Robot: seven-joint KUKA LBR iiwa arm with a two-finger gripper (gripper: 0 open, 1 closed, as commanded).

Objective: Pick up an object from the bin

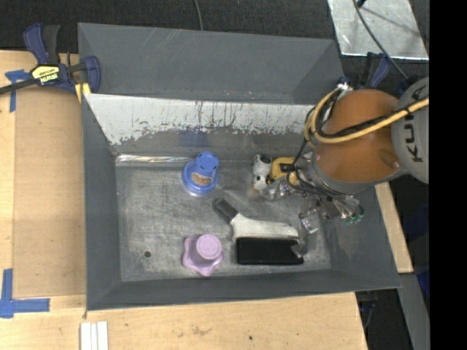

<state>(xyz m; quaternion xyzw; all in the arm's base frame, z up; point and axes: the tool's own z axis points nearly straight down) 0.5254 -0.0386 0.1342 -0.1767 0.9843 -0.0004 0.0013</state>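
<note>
Gripper (312, 223) low in the right part of the bin (102, 217), hanging under the orange wrist cover (357, 137). Its metal parts bunch together under the cover, so I cannot tell whether it is released or clenched. Nothing seen held in it.

Nearest thing: a flat black block (267, 252) with a white slab (263, 230) along its far edge, lying on the floor by the bin's near wall. The gripper sits at the right end of this pair, at the corner where white meets black. Touching or just above, I cannot tell. From the gripper the block runs off to the view's left. Its long axis lies left to right, roughly parallel to the near wall.

Judgement: any grasp here turns on that axis. The jaws would need to straddle the short width, near wall to far side, and the gripper is off the end, not over the middle.

Other things: a small white-and-yellow figure (263, 172) up and left of the gripper, near the wrist. A dark grey stub (224, 210) just beside the white slab's left corner. A blue cup-like piece (201, 173) and a lilac knobbed piece (202, 254) well apart to the left.

Arm pose: enters from the right, wrist turned down, yellow cable (326, 115) looped over the cover.
</note>
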